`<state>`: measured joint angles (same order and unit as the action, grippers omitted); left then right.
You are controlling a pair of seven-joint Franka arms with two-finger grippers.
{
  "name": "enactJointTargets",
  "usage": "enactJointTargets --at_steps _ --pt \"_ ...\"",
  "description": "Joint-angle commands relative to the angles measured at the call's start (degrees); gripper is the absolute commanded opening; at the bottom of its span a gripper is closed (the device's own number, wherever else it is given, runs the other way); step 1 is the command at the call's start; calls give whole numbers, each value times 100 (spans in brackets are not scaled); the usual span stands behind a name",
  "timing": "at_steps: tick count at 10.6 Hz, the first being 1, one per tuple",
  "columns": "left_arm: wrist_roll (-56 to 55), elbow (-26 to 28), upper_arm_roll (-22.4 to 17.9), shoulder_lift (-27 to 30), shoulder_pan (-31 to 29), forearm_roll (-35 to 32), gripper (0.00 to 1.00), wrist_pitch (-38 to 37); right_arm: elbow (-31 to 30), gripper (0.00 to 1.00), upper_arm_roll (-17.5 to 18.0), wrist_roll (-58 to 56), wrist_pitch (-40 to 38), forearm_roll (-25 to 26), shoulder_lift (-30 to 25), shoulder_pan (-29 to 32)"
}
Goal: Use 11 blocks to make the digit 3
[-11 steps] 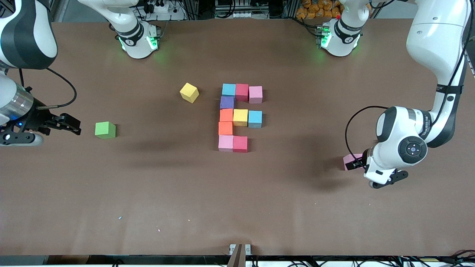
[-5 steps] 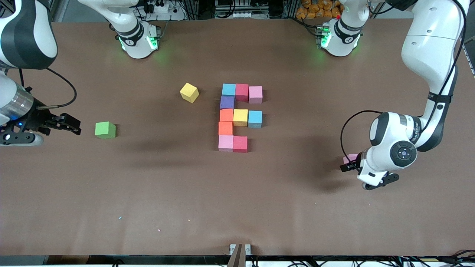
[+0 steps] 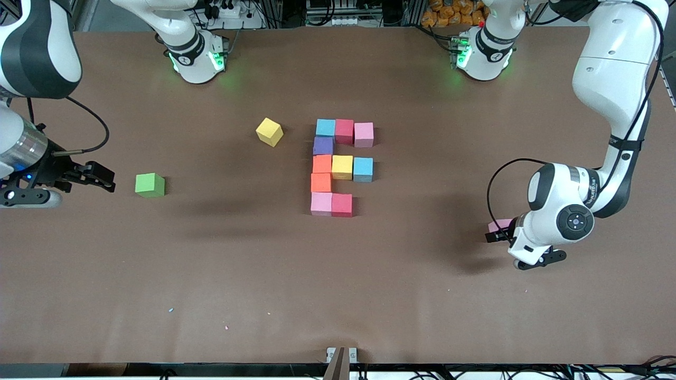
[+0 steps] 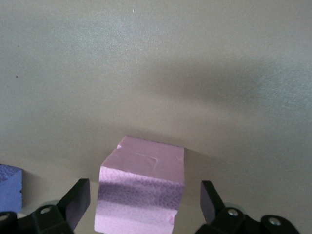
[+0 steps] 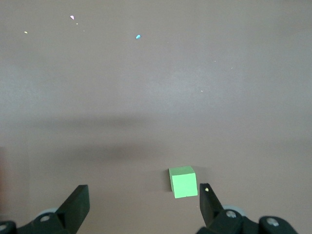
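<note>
From the front, the right end effector (image 3: 108, 181) waits released by a green cube (image 3: 150, 185); the unfinished digit 3 (image 3: 340, 166) sits mid-bench. The left arm hides most of a pink block (image 3: 498, 226); its wrist view shows the left end effector (image 4: 141, 201) released, fingers straddling it

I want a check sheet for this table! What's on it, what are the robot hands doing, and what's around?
Surface: brown table, a few tiny specks.
Job's things: ten blocks touching in an unfinished E; pink block apart, toward the left arm's end.
Clutter: green cube; loose yellow cube.
Hands: left hand open around the pink block; right hand open, waiting beside the green cube.
Cables: black cable looping at the left wrist.
Surroundings: wires and frames along the table edges.
</note>
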<state>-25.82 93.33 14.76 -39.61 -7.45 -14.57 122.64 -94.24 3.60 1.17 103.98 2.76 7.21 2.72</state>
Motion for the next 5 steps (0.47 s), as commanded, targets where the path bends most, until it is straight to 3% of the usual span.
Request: enactJointTargets --at_steps 1,2,5 --pt "95 53 62 -46 -81 -160 100 76 -25 100 18 -38 17 94 -27 19" --pt "95 53 62 -73 -90 -125 83 76 -25 100 18 -38 17 102 -27 19" --pt "-368 80 62 -55 -81 241 0 76 -25 100 18 -38 17 102 -27 19"
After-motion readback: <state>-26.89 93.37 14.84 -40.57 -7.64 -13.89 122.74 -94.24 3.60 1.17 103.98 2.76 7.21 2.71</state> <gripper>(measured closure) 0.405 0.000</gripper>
